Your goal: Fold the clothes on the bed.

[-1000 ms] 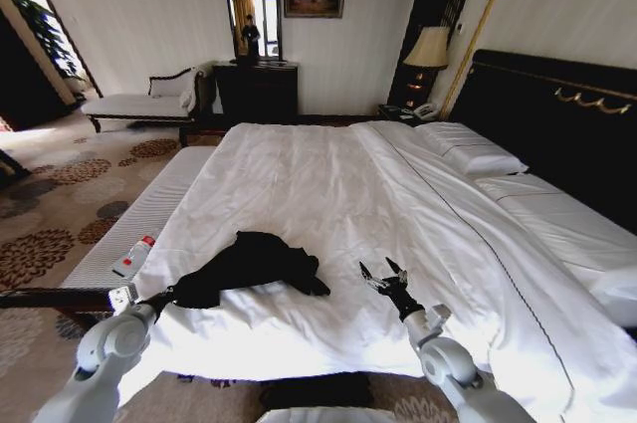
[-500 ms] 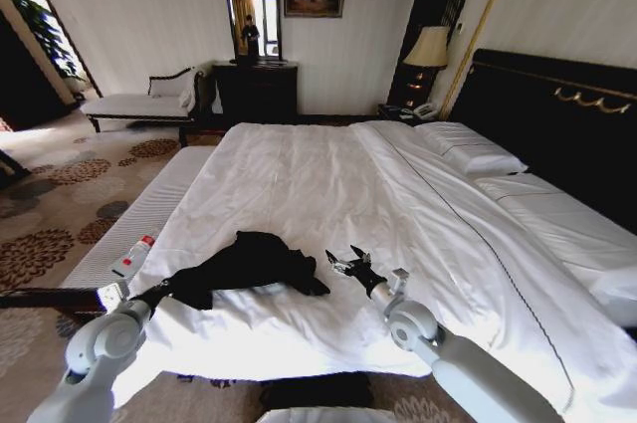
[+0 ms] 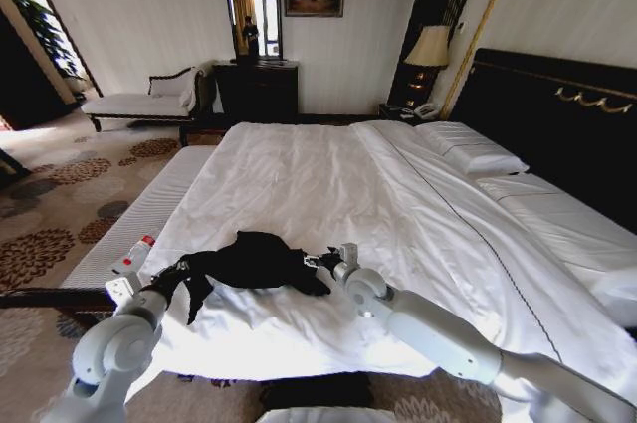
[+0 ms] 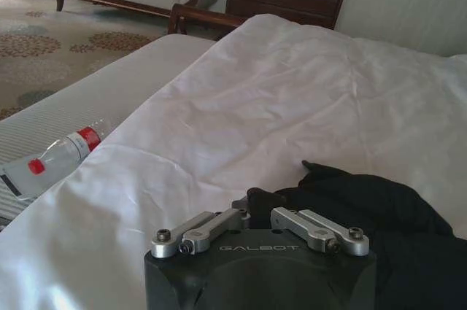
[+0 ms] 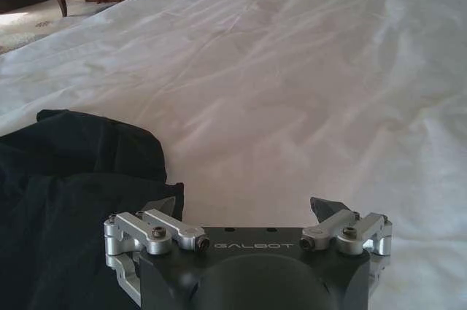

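In the head view the black T-shirt (image 3: 254, 262) lies crumpled at lower centre of the frame on the white bed (image 3: 328, 184), with the left gripper (image 3: 182, 270) pinching its left edge and the right gripper (image 3: 320, 264) at its right edge. In the left wrist view the left gripper (image 4: 259, 211) has its fingers drawn together on the T-shirt (image 4: 379, 215) at lower right, with a plastic bottle (image 4: 51, 164) at the left edge. In the right wrist view the right gripper (image 5: 244, 211) has its fingers spread wide, one finger (image 5: 164, 208) at the T-shirt (image 5: 73, 200) at lower left.
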